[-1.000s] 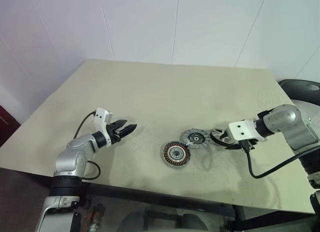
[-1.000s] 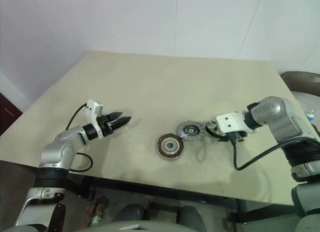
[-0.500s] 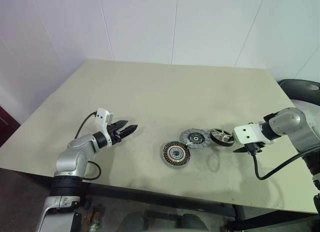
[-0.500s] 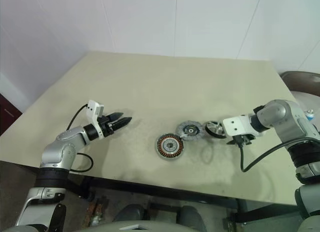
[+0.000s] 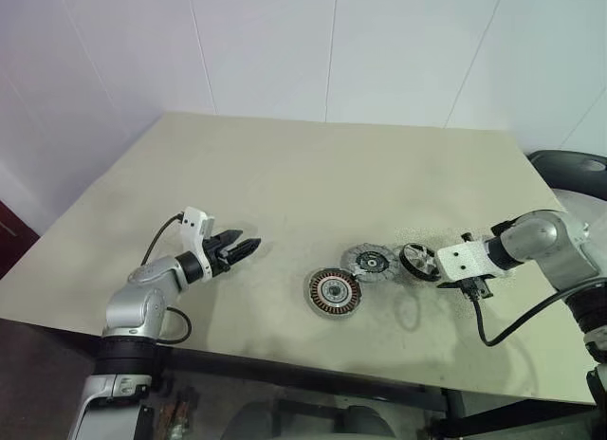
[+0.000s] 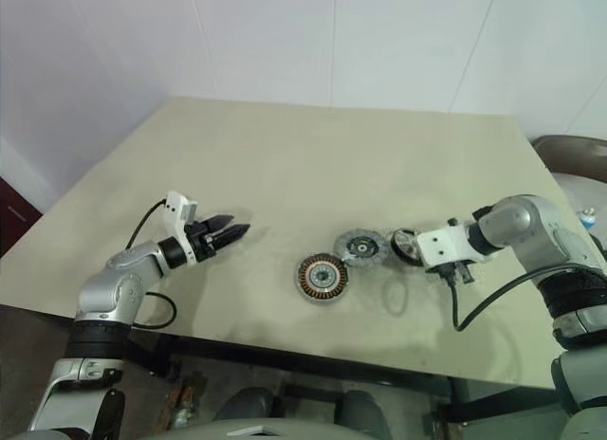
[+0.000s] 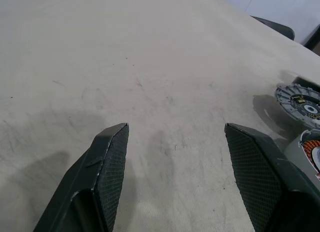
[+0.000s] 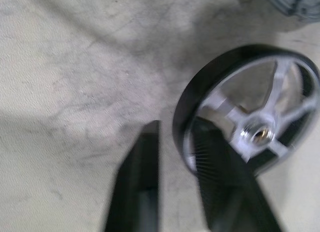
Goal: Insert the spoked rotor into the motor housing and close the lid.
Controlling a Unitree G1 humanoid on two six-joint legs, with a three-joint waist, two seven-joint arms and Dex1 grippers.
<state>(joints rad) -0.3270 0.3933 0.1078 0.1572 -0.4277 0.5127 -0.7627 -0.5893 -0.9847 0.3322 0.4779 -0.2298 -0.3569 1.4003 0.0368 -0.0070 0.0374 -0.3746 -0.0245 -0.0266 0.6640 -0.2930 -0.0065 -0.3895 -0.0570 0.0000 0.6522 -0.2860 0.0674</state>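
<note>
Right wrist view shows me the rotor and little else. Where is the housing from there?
Observer: The housing lies to the robot's left of the rotor, with the lid between them.
Operator: Anything in the housing?
Observer: No, its copper windings are bare.
Operator: And the left gripper?
Observer: The left gripper is open and empty, well to the left of all three parts.
</note>
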